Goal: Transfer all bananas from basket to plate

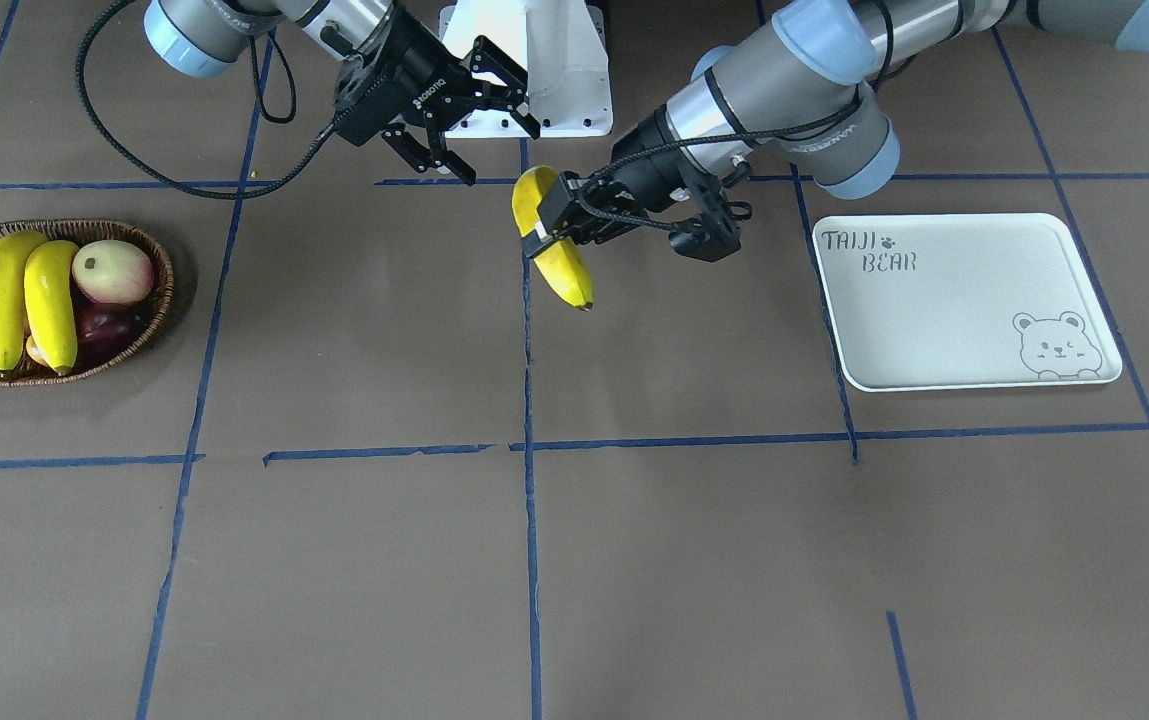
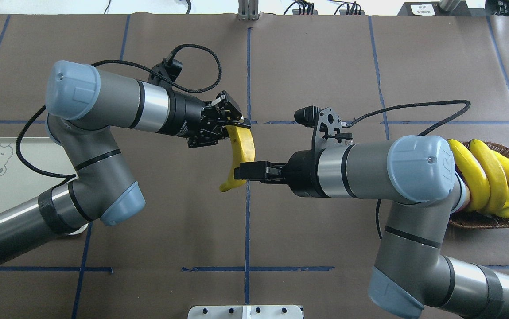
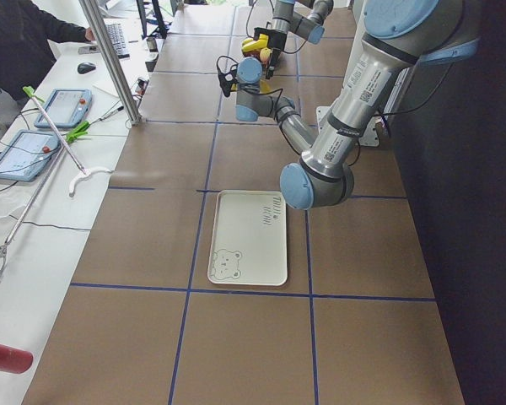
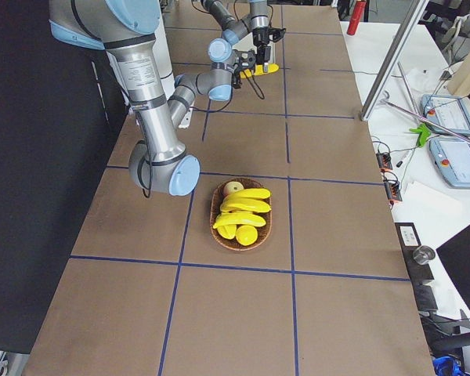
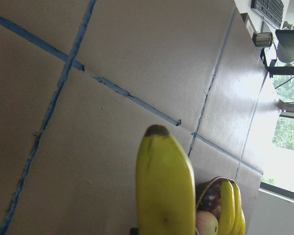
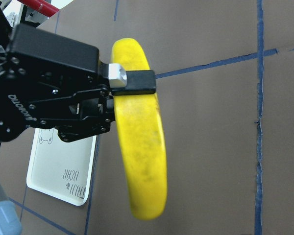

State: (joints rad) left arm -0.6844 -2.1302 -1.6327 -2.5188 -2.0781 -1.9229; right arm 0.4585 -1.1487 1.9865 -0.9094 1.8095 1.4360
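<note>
My left gripper (image 1: 546, 232) is shut on a long yellow banana (image 1: 566, 268) and holds it above the table's middle, clear of the surface. The overhead view shows this gripper (image 2: 233, 127) on the banana's far end (image 2: 243, 144). The right wrist view shows one left fingertip (image 6: 137, 82) clamped on the banana (image 6: 139, 147). My right gripper (image 1: 489, 140) is open and empty, just beside the banana's other end (image 2: 227, 184). Three bananas (image 1: 9, 295) lie in the brown wicker basket (image 1: 162, 300). The white bear plate (image 1: 964, 310) holds nothing.
The basket also holds a pale red-green round fruit (image 1: 112, 270) and a dark purple fruit (image 1: 104, 328). The white robot base mount (image 1: 534, 60) stands behind the grippers. Blue tape lines cross the brown table. Operators' desks run along the far side (image 3: 51, 126).
</note>
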